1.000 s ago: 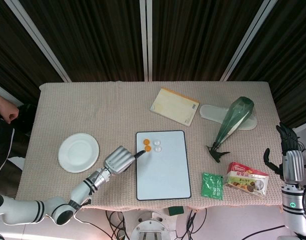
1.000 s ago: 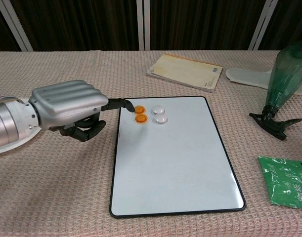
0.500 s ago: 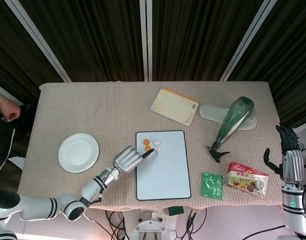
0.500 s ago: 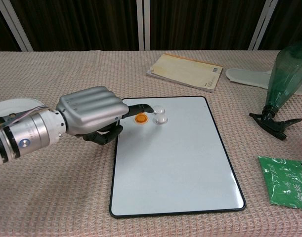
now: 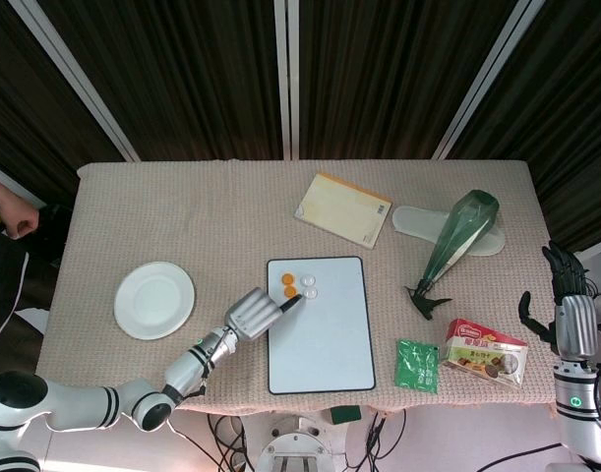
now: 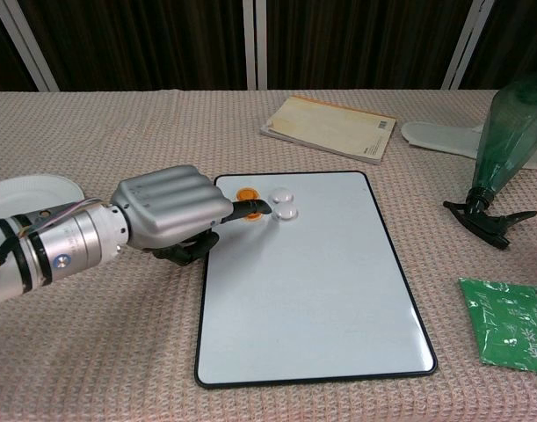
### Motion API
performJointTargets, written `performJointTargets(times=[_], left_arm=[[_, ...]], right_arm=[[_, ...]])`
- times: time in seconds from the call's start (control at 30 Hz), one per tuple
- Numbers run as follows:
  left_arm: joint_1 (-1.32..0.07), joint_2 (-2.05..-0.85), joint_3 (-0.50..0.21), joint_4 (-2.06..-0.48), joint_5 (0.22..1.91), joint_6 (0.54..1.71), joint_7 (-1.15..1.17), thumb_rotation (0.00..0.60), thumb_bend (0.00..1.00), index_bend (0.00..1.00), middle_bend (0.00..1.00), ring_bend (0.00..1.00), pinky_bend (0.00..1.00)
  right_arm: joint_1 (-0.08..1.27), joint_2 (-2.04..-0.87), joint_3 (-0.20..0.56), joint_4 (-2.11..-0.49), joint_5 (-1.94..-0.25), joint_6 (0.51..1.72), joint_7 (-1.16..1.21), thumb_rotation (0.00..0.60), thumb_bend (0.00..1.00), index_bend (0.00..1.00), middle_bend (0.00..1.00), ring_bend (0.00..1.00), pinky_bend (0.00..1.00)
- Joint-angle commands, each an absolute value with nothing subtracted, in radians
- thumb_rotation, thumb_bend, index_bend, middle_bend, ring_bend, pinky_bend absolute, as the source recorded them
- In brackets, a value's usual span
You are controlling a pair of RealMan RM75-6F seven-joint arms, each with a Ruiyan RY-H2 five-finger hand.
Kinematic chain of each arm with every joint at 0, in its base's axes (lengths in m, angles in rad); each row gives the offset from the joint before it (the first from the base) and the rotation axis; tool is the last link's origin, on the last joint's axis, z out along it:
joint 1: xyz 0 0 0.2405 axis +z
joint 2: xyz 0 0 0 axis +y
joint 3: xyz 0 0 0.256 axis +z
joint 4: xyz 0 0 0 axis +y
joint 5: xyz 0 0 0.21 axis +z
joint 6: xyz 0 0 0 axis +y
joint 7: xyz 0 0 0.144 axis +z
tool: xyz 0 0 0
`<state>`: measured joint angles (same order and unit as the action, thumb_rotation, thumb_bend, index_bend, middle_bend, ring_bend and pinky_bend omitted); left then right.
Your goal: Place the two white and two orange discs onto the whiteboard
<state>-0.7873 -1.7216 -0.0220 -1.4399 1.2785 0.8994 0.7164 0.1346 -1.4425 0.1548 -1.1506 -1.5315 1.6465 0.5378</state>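
Note:
The whiteboard (image 5: pixel 320 339) (image 6: pixel 312 281) lies flat at the table's front centre. Near its top left corner sit two white discs (image 5: pixel 308 286) (image 6: pixel 284 204) beside two orange discs (image 5: pixel 288 285). In the chest view one orange disc (image 6: pixel 245 195) shows, and the other is hidden under my finger. My left hand (image 5: pixel 256 315) (image 6: pixel 171 211) rests at the board's left edge with its fingers curled and one finger stretched out over the lower orange disc, holding nothing. My right hand (image 5: pixel 566 295) hangs past the table's right edge with its fingers apart and empty.
A white plate (image 5: pixel 154 299) (image 6: pixel 22 192) lies at the left. A yellow notebook (image 5: pixel 343 208) (image 6: pixel 330 127) sits behind the board. At the right are a green spray bottle (image 5: pixel 455 241) (image 6: pixel 505 132), a white oval dish (image 5: pixel 413 221), a green packet (image 5: pixel 416 364) (image 6: pixel 505 334) and a snack box (image 5: pixel 485 351).
My left hand has shifted right along the board's left edge. Its outstretched finger moved from the upper orange disc onto the lower one. The right hand is still.

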Motion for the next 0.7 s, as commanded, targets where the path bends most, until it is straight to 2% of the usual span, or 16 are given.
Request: performJointTargets(times=[0.03,0.7], left_arm=[[-0.79,-1.724,-0.022,-1.438,1.262,0.892,0.73,0.6,0.65,0.08,1.0,0.87,0.85],[-0.795,-1.722,-0.013,-1.443,1.229,0.898,0.764,0.6,0.65,0.11,1.0,0.87,0.85]], right_arm=[[0.134,-1.443,0.156,-1.148,-1.529,1.647,0.539,0.6,0.58,0.08,0.01,0.0,0.0],[0.136,-1.442,0.157,-1.152,-1.53,1.645,0.534,0.6,0.58,0.08,0.01,0.0,0.0]])
